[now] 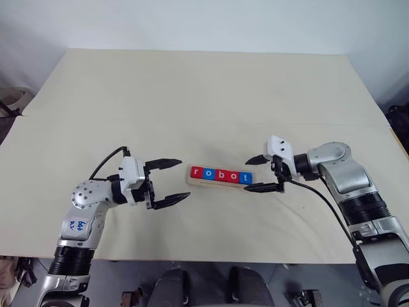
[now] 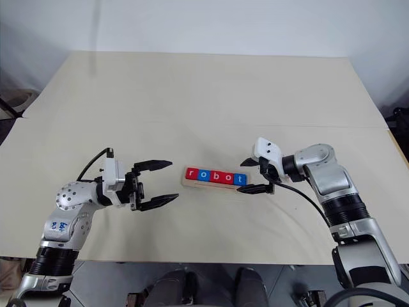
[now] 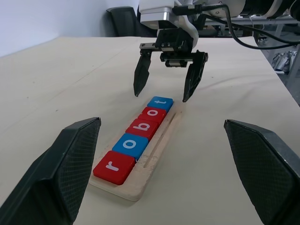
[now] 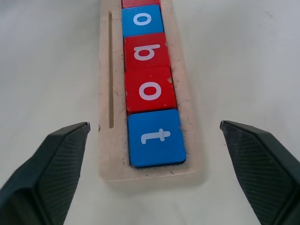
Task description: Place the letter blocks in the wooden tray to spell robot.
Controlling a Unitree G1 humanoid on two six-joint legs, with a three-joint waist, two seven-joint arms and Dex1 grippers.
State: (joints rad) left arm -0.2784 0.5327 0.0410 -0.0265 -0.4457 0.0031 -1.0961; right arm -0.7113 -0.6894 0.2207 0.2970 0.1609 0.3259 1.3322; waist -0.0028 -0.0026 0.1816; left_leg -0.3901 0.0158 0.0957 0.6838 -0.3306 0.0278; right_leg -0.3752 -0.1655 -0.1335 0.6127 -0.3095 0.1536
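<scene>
Five letter blocks (image 1: 221, 174) lie in a row in the wooden tray (image 3: 149, 169) at the table's middle and read r, o, b, o, t. The r block (image 3: 114, 166) is red and the t block (image 4: 157, 137) is blue. My right gripper (image 1: 248, 174) is open at the tray's right end, with one finger on each side of the t block and nothing held. It also appears in the left wrist view as the right gripper (image 3: 161, 96) hanging just above that end. My left gripper (image 1: 184, 179) is open and empty, level, a little left of the tray's r end.
The tray rests on a wide cream table (image 1: 192, 96) with a seam line running across it. The table's front edge (image 1: 211, 260) lies close below both arms. A dark chair (image 3: 123, 19) stands beyond the table's right side.
</scene>
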